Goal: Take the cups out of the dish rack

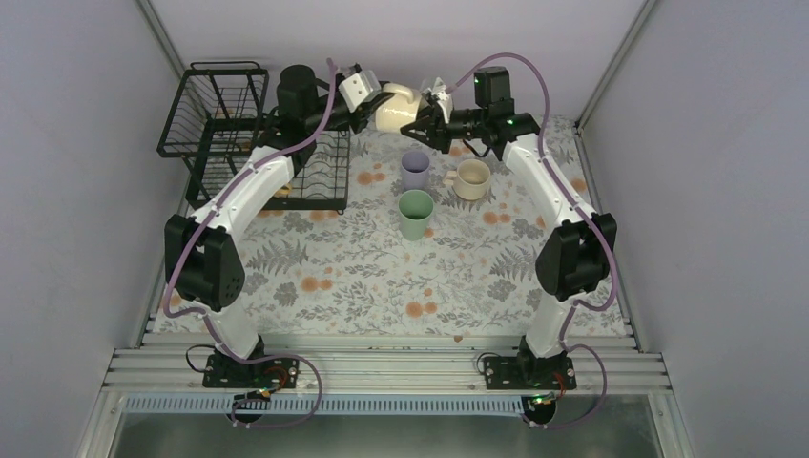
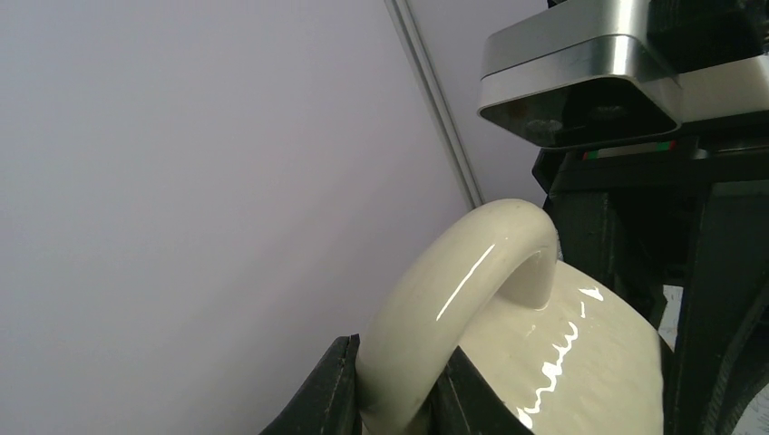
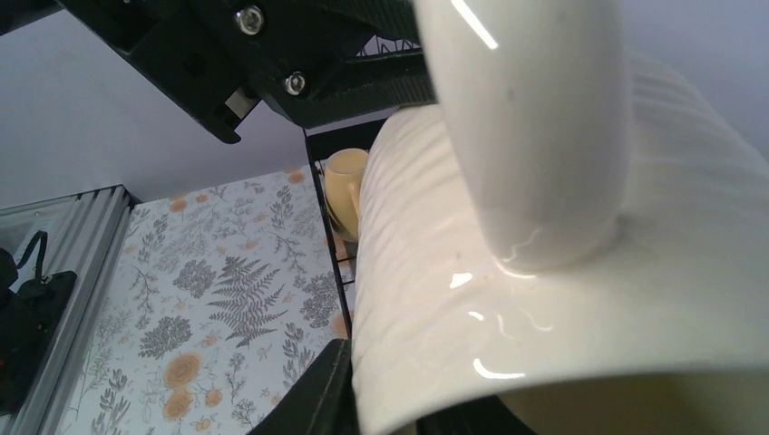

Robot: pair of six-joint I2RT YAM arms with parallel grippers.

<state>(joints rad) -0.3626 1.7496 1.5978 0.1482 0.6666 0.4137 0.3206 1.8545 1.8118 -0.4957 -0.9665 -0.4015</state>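
Floral table, grey walls: cream mug aloft, top centre.
Mid-frame stand a green cup, lavender cup and beige mug. Beyond, the left gripper pinches the cream mug's handle; the right gripper meets its body, grip unclear. Rack upper left.

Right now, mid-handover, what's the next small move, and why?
Probably open the left gripper: it clamps the cream mug by its handle, while the right gripper seems to pinch the mug's wall, so the right arm can take it.
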